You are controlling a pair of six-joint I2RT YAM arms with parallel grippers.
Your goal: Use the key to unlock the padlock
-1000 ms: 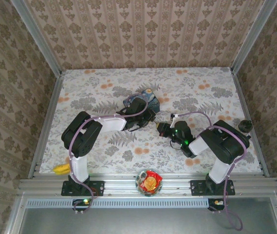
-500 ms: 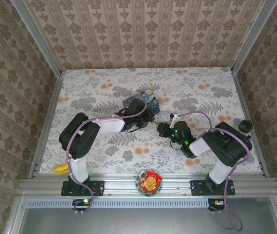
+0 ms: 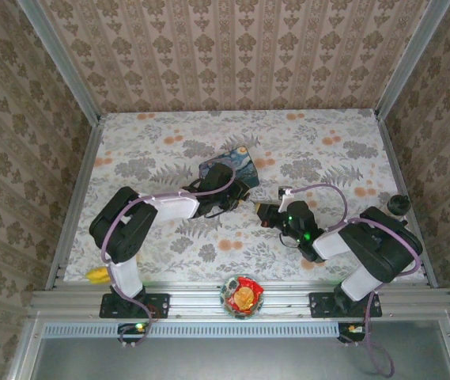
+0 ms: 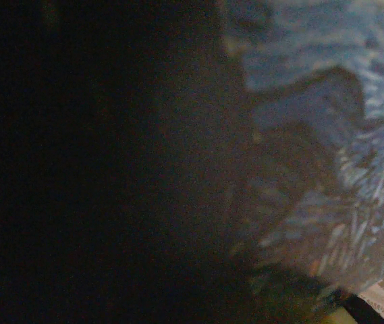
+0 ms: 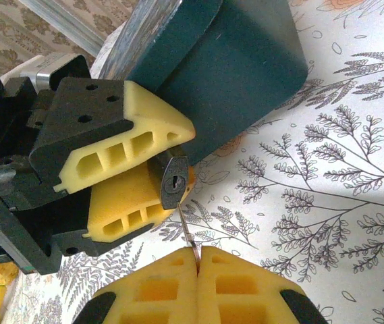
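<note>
The padlock (image 5: 173,181) is small and dark grey, and its keyhole faces my right wrist camera. My left gripper (image 5: 178,158) is shut on the padlock between its yellow foam fingers (image 5: 121,145). My right gripper (image 5: 198,260) is shut on the key (image 5: 187,229), a thin silvery blade sticking out of its closed pads. The blade's tip touches the padlock's lower edge, just below the keyhole. From above, the left gripper (image 3: 236,199) and right gripper (image 3: 262,212) face each other at mid table.
The blue painted box (image 3: 228,164) stands right behind the left gripper and looms large in the left wrist view (image 4: 340,135). A red snack bag (image 3: 242,295) lies on the front rail, a yellow thing (image 3: 98,275) at front left, and a black round object (image 3: 398,204) at right.
Both arms' elbows have swung outward and toward the front edge. The two grippers stay almost in place, still facing each other.
</note>
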